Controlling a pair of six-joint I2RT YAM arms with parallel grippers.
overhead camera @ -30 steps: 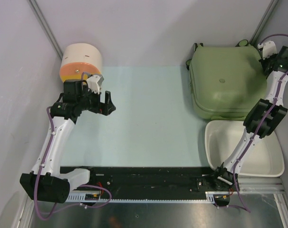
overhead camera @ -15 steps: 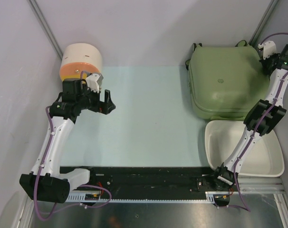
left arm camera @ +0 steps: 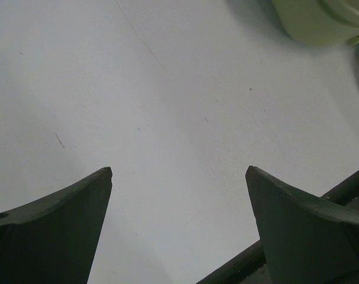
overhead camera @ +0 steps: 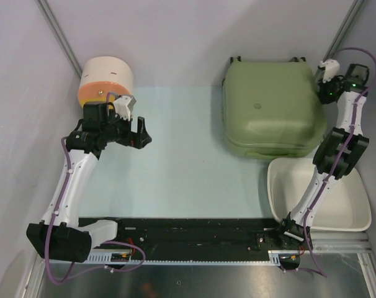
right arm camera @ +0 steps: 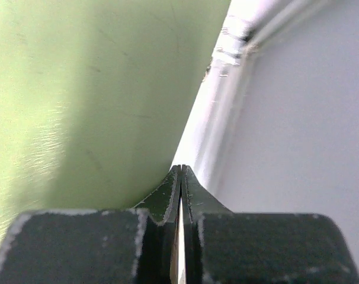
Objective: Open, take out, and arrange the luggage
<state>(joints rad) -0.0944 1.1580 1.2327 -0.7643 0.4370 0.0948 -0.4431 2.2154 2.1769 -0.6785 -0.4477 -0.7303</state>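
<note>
The luggage (overhead camera: 272, 112) is a closed pale olive-green suitcase lying flat at the back right of the table. Its corner shows in the left wrist view (left arm camera: 316, 21), and its shell fills the left of the right wrist view (right arm camera: 90, 89). My right gripper (overhead camera: 324, 90) is shut with nothing between its jaws. Its tips (right arm camera: 180, 171) are at the suitcase's right side, between it and the wall. My left gripper (overhead camera: 141, 133) is open and empty, over bare table (left arm camera: 179, 174) to the left of the suitcase.
A round cream-and-orange drum (overhead camera: 106, 77) stands at the back left, just behind my left arm. A white oval basin (overhead camera: 355, 217) sits at the front right, touching the suitcase's near edge. A black rail (overhead camera: 194, 233) runs along the front. Walls close in on the back and the right.
The suitcase has slid to the left and turned a little, away from the right wall. My shut right gripper followed it leftward. My left arm has barely moved.
</note>
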